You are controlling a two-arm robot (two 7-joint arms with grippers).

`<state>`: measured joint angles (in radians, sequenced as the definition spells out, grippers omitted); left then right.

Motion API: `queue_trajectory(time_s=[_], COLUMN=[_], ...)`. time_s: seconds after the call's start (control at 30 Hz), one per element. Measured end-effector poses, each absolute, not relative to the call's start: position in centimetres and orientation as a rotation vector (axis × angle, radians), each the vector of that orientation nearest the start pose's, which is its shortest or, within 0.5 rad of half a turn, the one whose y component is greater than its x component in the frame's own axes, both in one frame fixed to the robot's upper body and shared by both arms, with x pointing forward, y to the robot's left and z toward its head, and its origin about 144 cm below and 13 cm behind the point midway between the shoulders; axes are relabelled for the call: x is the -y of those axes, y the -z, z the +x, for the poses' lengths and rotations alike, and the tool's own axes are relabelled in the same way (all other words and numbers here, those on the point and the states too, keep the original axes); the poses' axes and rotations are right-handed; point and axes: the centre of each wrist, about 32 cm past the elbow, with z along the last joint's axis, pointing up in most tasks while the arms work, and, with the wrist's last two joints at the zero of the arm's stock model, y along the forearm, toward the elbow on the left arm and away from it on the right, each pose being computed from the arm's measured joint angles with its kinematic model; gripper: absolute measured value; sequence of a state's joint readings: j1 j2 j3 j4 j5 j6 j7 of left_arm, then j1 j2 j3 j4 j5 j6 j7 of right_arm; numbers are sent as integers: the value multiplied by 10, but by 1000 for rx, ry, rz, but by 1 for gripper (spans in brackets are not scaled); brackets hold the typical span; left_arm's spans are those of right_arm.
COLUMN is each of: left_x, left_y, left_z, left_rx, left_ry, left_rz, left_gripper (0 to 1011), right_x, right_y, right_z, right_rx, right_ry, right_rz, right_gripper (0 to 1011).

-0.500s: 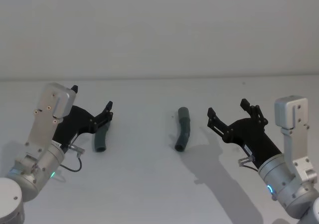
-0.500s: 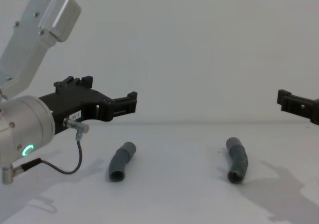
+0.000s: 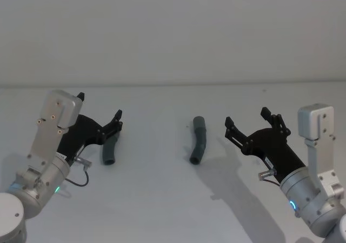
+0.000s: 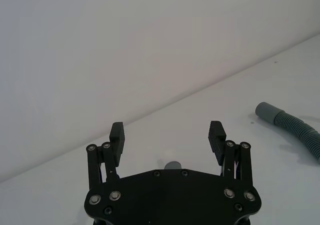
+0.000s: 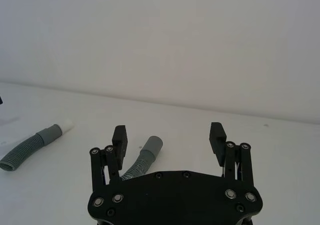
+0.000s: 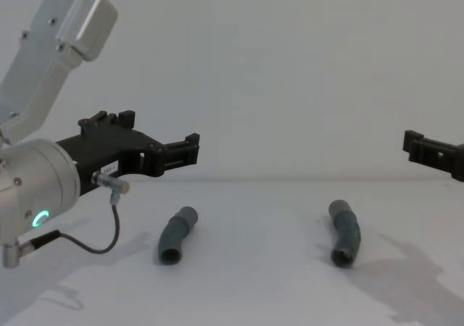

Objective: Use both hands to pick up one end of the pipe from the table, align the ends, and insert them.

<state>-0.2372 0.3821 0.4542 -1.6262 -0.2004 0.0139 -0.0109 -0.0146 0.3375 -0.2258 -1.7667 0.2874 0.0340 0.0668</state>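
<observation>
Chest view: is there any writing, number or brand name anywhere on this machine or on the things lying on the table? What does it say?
No text can be quoted; nothing here is readable.
A small white label on the side of the left gripper: dark print, too small to read.
The green ring light on the left arm: a glowing ring, no sign or number.
The left pipe piece, right pipe piece and table: no writing.

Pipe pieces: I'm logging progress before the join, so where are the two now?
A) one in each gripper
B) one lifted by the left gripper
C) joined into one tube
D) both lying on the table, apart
D: the left piece and the right piece lie apart on the table, and the left gripper and right gripper are both open, holding nothing.
</observation>
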Motion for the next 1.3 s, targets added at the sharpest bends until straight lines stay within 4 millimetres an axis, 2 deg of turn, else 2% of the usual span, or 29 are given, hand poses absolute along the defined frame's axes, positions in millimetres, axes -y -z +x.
queue_trajectory(time_s=[1.3], left_x=[-198], left_y=[-1204], left_z=[492], left_rx=[268], left_ry=[-1124], left_rz=[61], left_gripper=[1001], right_x=[237], right_y=[-1189], right_z=[443], right_rx=[75], right_ry=[1229], right_rz=[26], right_gripper=[1000])
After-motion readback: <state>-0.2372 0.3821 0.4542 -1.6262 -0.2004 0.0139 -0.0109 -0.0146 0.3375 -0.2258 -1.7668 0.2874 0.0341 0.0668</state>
